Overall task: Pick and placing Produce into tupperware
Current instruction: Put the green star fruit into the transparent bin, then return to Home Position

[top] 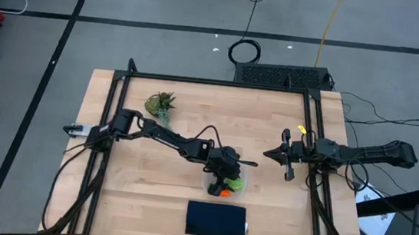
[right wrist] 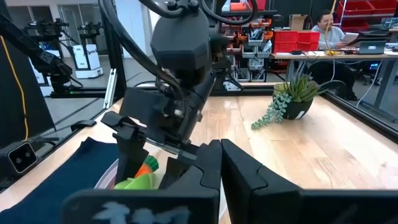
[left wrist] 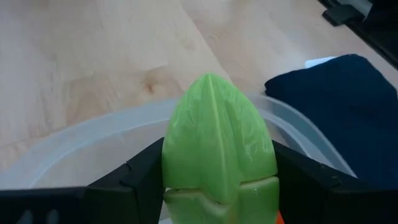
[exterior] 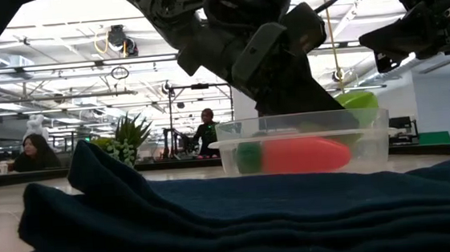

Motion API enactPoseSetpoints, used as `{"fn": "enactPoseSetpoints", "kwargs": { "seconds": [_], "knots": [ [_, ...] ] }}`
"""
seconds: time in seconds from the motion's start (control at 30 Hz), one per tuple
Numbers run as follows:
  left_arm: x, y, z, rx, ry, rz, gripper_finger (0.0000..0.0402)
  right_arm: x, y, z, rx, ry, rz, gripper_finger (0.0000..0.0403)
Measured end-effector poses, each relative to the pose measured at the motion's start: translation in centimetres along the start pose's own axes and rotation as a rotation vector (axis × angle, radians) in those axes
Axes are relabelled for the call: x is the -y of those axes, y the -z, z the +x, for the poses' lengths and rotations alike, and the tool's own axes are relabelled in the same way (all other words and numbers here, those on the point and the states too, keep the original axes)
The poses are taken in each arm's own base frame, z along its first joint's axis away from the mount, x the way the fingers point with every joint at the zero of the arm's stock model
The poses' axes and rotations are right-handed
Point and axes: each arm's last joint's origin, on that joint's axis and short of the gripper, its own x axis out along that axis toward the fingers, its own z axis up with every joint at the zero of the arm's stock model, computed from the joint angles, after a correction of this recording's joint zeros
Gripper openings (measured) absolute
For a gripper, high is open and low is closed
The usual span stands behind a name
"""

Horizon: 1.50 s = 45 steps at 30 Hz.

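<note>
Pale wood table (top: pixel 150 173) bears the clear tupperware (exterior: pixel 303 142), the carrot (exterior: pixel 304 154) lying inside. Above its rim, the left gripper (left wrist: pixel 217 180) is part open around the lime-green piece (left wrist: pixel 217 149). The right gripper (top: pixel 271 153) waits at the table's right side, fingers closed, empty.

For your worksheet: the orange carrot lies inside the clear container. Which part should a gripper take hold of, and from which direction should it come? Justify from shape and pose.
Grip the carrot across its thick orange middle, coming straight down from above. It lies flat on its side in the tupperware, whose walls block a sideways approach. Set the fingers across its narrow width, not along its length. The left gripper around the lime piece above it would probably need to clear first.
</note>
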Motion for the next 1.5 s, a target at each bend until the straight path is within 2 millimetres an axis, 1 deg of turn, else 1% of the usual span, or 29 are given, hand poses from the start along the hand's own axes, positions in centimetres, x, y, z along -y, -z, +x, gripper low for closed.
{"fn": "enactPoseSetpoints", "kwargs": {
  "seconds": [0.37,0.87,1.1,1.2,1.4,1.5],
  "knots": [
    [-0.01,0.08,0.00,-0.009,-0.005,0.053,0.0239,0.00,0.00,0.00,0.000,0.000,0.000,0.0000],
    [-0.23,0.28,0.06,-0.014,-0.007,0.022,0.0239,0.00,0.01,0.00,-0.001,0.000,0.000,0.0000],
    [-0.21,0.29,0.01,-0.006,0.045,0.011,0.0240,0.00,0.01,0.00,-0.001,0.000,0.000,0.0000],
    [-0.19,0.35,0.01,-0.012,0.049,0.010,0.0249,0.00,0.01,0.00,-0.001,0.000,0.000,0.0000],
    [-0.19,0.35,0.01,-0.012,0.046,0.013,0.0282,0.00,0.01,0.00,-0.001,0.000,0.000,0.0000],
    [-0.21,0.34,0.01,-0.012,0.042,0.018,0.0292,0.00,0.01,0.00,-0.001,0.000,0.000,0.0000]
  ]
}}
